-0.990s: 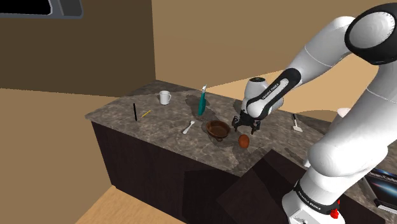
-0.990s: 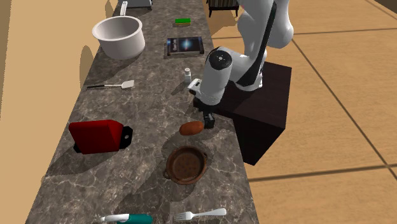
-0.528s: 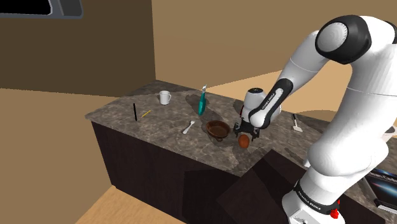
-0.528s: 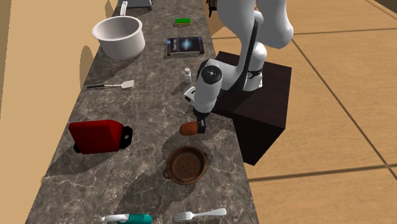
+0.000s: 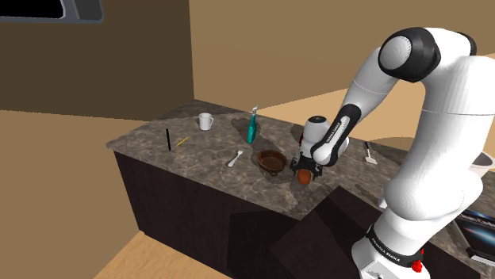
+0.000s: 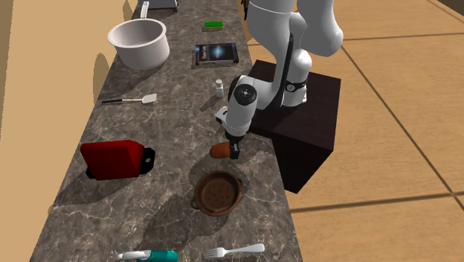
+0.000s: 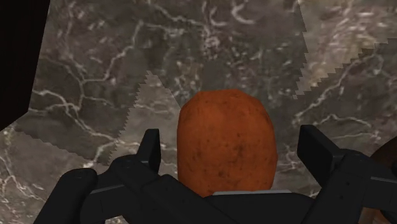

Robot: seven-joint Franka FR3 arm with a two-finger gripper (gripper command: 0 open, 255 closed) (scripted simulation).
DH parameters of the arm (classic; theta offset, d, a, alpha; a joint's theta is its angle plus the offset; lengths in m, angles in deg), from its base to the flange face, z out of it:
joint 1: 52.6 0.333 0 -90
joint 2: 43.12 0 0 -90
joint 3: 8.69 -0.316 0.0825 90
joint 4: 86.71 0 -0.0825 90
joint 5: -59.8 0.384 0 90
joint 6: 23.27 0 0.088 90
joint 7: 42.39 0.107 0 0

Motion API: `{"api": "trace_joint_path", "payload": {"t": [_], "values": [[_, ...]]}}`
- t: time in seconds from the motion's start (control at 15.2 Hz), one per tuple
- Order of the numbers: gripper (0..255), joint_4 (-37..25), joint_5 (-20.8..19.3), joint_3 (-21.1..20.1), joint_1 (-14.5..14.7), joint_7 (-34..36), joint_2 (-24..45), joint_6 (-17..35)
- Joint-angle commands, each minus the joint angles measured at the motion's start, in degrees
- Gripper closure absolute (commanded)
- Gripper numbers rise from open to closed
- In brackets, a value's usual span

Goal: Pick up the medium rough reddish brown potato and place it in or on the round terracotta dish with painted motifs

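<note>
A rough reddish-brown potato (image 7: 226, 143) lies on the dark marble counter (image 5: 159, 147), close to its front edge. My gripper (image 7: 233, 143) is down around it and open: one finger stands on each side, with a gap between each finger and the potato. In the shoulder view the gripper (image 5: 305, 171) covers only the top of the potato (image 5: 303, 178). The second exterior view shows the potato (image 6: 218, 151) poking out beside the gripper (image 6: 233, 151). The round terracotta dish (image 5: 272, 161) with two small handles sits empty just beside them (image 6: 218, 193).
A red toaster (image 6: 115, 158) stands across the counter from the potato. A fork (image 6: 236, 250), teal bottle (image 5: 251, 127), white mug (image 5: 205, 121) and black pen (image 5: 168, 139) lie past the dish. A shaker (image 6: 218, 85), spatula (image 6: 134, 99), book (image 6: 216, 53) and white pot (image 6: 138, 41) lie the other way.
The arm has bent over and lowered the gripper from just above and beside the potato down around it. The potato and dish have not moved.
</note>
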Motion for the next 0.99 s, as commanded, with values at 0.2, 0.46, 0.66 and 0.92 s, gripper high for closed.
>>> {"api": "trace_joint_path", "payload": {"t": [0.2, 0.46, 0.66, 0.92], "values": [[0, 0.0, -0.1, 0.0, 0.0, 0.0, 0.1, 0.1], [255, 0.0, 0.0, 0.0, 0.0, 0.0, 0.1, 0.0], [255, 0.0, 0.0, 0.0, 0.0, 0.0, 0.1, 0.0], [255, 0.3, 0.7, -0.6, -0.5, -0.7, -1.0, -0.7]]}}
